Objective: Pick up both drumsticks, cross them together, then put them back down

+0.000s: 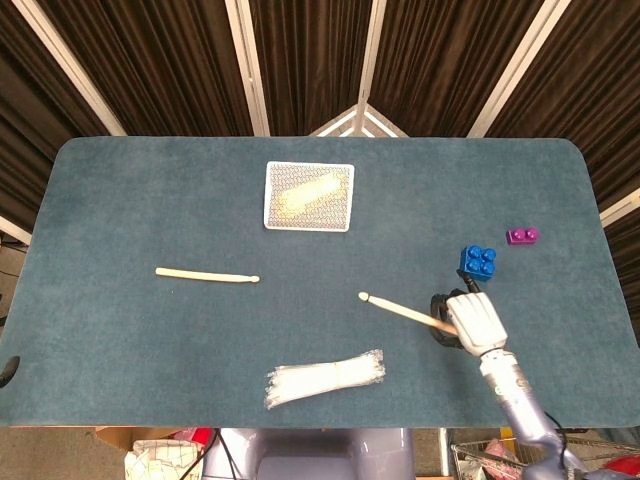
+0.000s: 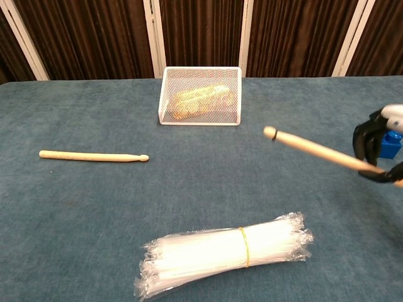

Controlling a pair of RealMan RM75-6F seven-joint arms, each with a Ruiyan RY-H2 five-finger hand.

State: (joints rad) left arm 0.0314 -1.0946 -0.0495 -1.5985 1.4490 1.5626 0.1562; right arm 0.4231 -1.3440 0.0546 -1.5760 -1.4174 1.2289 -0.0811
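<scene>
One pale wooden drumstick [image 1: 207, 275] [image 2: 93, 156] lies flat on the left half of the blue table, tip pointing right. My right hand [image 1: 470, 320] [image 2: 380, 149] grips the butt end of the other drumstick [image 1: 400, 310] [image 2: 315, 149] at the table's right side. That stick hangs above the cloth, its tip pointing left and slightly up. A fingertip of my left hand shows at the head view's left edge.
A white mesh basket [image 1: 308, 196] [image 2: 200, 95] with a yellowish item stands at the back centre. A banded bundle of clear straws [image 1: 325, 378] [image 2: 223, 251] lies near the front edge. A blue brick [image 1: 478, 262] [image 2: 390, 143] sits just behind my right hand, a purple brick [image 1: 522, 236] farther right.
</scene>
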